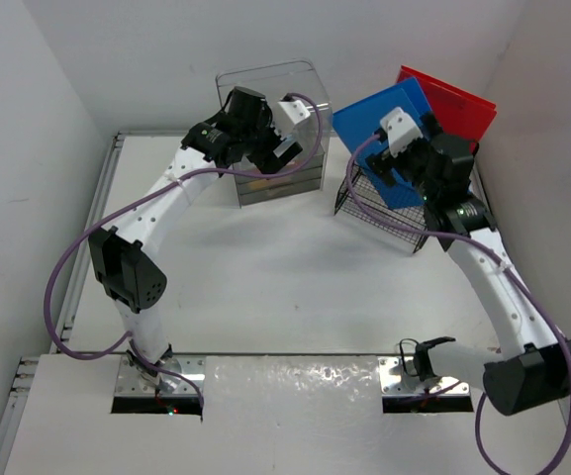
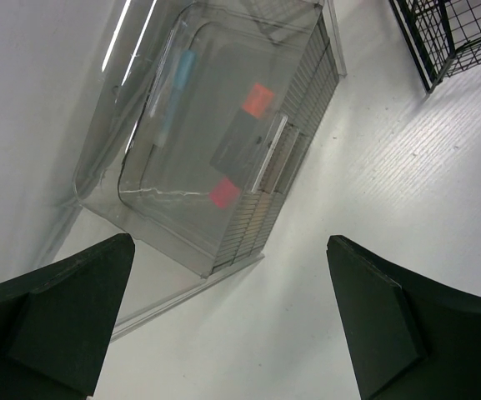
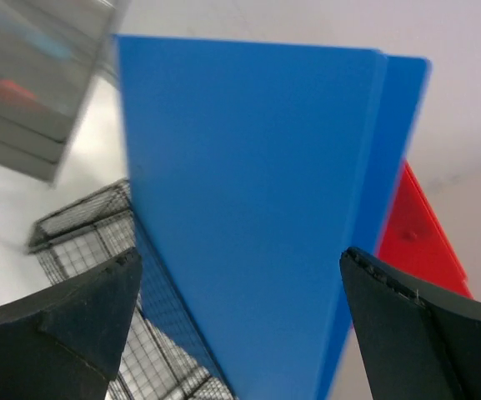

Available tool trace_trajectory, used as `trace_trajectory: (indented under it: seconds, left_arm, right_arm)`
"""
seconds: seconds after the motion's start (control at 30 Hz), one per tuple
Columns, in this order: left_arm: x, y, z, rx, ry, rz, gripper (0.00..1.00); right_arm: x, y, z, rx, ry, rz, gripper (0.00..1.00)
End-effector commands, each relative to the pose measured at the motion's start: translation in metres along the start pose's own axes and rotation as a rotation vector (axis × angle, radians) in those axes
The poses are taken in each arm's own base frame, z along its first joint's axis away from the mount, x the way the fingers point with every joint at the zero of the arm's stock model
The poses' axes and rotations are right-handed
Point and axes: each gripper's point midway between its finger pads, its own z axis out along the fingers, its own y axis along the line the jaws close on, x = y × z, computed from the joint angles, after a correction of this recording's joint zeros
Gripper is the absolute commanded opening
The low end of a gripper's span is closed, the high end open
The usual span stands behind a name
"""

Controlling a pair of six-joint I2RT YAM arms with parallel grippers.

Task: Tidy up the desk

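Observation:
The white desk (image 1: 285,287) carries a clear plastic box (image 1: 277,129) at the back centre and a black wire rack (image 1: 389,213) at the back right. A blue folder (image 1: 379,114) and a red folder (image 1: 453,104) stand in the rack. My left gripper (image 1: 277,146) is open and empty, just in front of the clear box (image 2: 215,133), above bare desk (image 2: 373,167). The box holds a blue pen (image 2: 177,92) and small red pieces (image 2: 259,98). My right gripper (image 1: 386,163) is open, close against the blue folder (image 3: 257,183), with nothing held. The red folder (image 3: 419,229) shows behind it.
White wall panels close in the desk on the left, back and right. The wire rack (image 2: 457,33) lies to the right of the left gripper. In the right wrist view the rack (image 3: 82,242) is at lower left. A metal rail (image 1: 87,237) runs along the left edge.

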Motion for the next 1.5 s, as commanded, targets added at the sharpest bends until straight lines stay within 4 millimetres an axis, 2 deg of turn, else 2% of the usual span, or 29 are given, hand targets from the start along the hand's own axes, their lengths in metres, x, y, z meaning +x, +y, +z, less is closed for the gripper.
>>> trace_trajectory:
  seconds: [0.0, 0.07, 0.1, 0.13, 0.17, 0.2, 0.23, 0.3, 0.37, 0.5, 0.53, 0.57, 0.6, 0.63, 0.67, 0.7, 0.73, 0.77, 0.87, 0.9, 0.97, 1.0, 1.1, 1.13, 1.3, 1.33, 1.37, 1.43, 1.47]
  left_arm:
    - [-0.014, 0.011, -0.014, -0.022, -0.06, -0.004, 1.0]
    - [-0.016, 0.011, -0.016, -0.021, -0.064, -0.003, 1.0]
    - [-0.015, 0.01, -0.015, -0.018, -0.06, -0.002, 0.99]
    - [-0.013, 0.009, -0.015, -0.016, -0.056, -0.003, 0.99]
    - [-0.013, 0.009, -0.015, -0.016, -0.056, -0.003, 0.99]
    - [-0.012, 0.008, -0.015, -0.015, -0.055, -0.002, 1.0]
    - [-0.009, 0.007, -0.015, -0.012, -0.05, -0.001, 1.0]
    - [-0.008, 0.007, -0.015, -0.014, -0.047, 0.005, 1.0]
    - [-0.007, 0.009, -0.016, -0.02, -0.045, 0.009, 1.0]
    - [-0.006, 0.009, -0.016, -0.024, -0.043, 0.013, 1.0]
    - [-0.007, 0.009, -0.017, -0.024, -0.043, 0.013, 0.99]
    - [-0.006, 0.009, -0.016, -0.025, -0.041, 0.014, 1.0]
    - [-0.006, 0.009, -0.016, -0.026, -0.04, 0.014, 1.0]
    - [-0.005, 0.01, -0.016, -0.029, -0.039, 0.013, 1.0]
    - [-0.004, 0.01, -0.016, -0.032, -0.035, 0.013, 1.0]
    - [-0.004, 0.009, -0.015, -0.031, -0.036, 0.015, 1.0]
    - [-0.003, 0.009, -0.016, -0.032, -0.035, 0.015, 1.0]
    - [-0.003, 0.01, -0.016, -0.033, -0.033, 0.016, 0.99]
    - [-0.003, 0.009, -0.016, -0.03, -0.034, 0.02, 1.0]
    - [-0.002, 0.009, -0.015, -0.03, -0.031, 0.021, 1.0]
    - [-0.002, 0.009, -0.014, -0.029, -0.028, 0.023, 1.0]
    - [0.0, 0.008, -0.014, -0.027, -0.024, 0.022, 0.99]
    - [0.001, 0.007, -0.013, -0.023, -0.022, 0.024, 1.0]
    - [0.003, 0.007, -0.013, -0.023, -0.019, 0.026, 1.0]
    - [0.005, 0.006, -0.012, -0.019, -0.012, 0.029, 1.0]
    - [0.005, 0.006, -0.013, -0.021, -0.013, 0.029, 1.0]
    - [0.005, 0.006, -0.012, -0.02, -0.013, 0.029, 1.0]
    - [0.006, 0.005, -0.013, -0.019, -0.012, 0.029, 1.0]
    - [0.006, 0.005, -0.013, -0.019, -0.012, 0.029, 1.0]
  right_arm:
    - [-0.012, -0.054, 0.017, 0.207, 0.066, 0.065, 0.99]
    - [-0.015, -0.061, 0.028, 0.169, 0.108, 0.089, 0.99]
    - [-0.001, -0.059, 0.031, 0.12, 0.183, 0.1, 0.99]
    - [-0.014, -0.073, 0.044, 0.111, 0.173, 0.115, 0.99]
    - [-0.014, -0.074, 0.048, 0.076, 0.181, 0.134, 0.99]
    - [-0.023, -0.089, 0.046, 0.06, 0.171, 0.162, 0.99]
    - [-0.012, -0.087, 0.059, 0.048, 0.2, 0.197, 0.99]
    - [-0.017, -0.101, 0.059, 0.036, 0.18, 0.236, 0.99]
    - [-0.017, -0.097, 0.066, -0.004, 0.164, 0.253, 0.99]
    - [-0.033, -0.075, 0.074, -0.169, 0.096, 0.233, 0.99]
    - [-0.032, -0.071, 0.077, -0.198, 0.095, 0.238, 0.99]
    - [-0.017, -0.063, 0.085, -0.246, 0.135, 0.259, 0.99]
    - [-0.028, -0.063, 0.086, -0.288, 0.09, 0.268, 0.99]
    - [-0.026, -0.06, 0.088, -0.316, 0.089, 0.289, 0.99]
    - [-0.014, -0.059, 0.095, -0.336, 0.106, 0.316, 0.99]
    - [-0.011, -0.063, 0.096, -0.343, 0.099, 0.33, 0.95]
    - [-0.012, -0.057, 0.097, -0.38, 0.082, 0.35, 0.91]
    - [-0.007, -0.053, 0.1, -0.405, 0.076, 0.356, 0.78]
    - [-0.001, -0.04, 0.103, -0.455, 0.053, 0.345, 0.58]
    - [-0.009, -0.038, 0.097, -0.473, 0.017, 0.328, 0.48]
    - [-0.009, -0.036, 0.096, -0.472, -0.002, 0.311, 0.31]
    - [-0.014, -0.04, 0.092, -0.458, -0.017, 0.302, 0.18]
    - [-0.016, -0.042, 0.089, -0.451, -0.029, 0.271, 0.04]
    - [-0.016, -0.042, 0.088, -0.45, -0.03, 0.264, 0.0]
    - [-0.027, -0.047, 0.074, -0.415, -0.096, 0.204, 0.0]
    - [-0.05, -0.067, 0.065, -0.346, -0.185, 0.161, 0.0]
    - [-0.043, -0.062, 0.065, -0.337, -0.191, 0.178, 0.0]
    - [-0.058, -0.072, 0.056, -0.285, -0.276, 0.238, 0.0]
    - [-0.073, -0.087, 0.047, -0.216, -0.375, 0.219, 0.0]
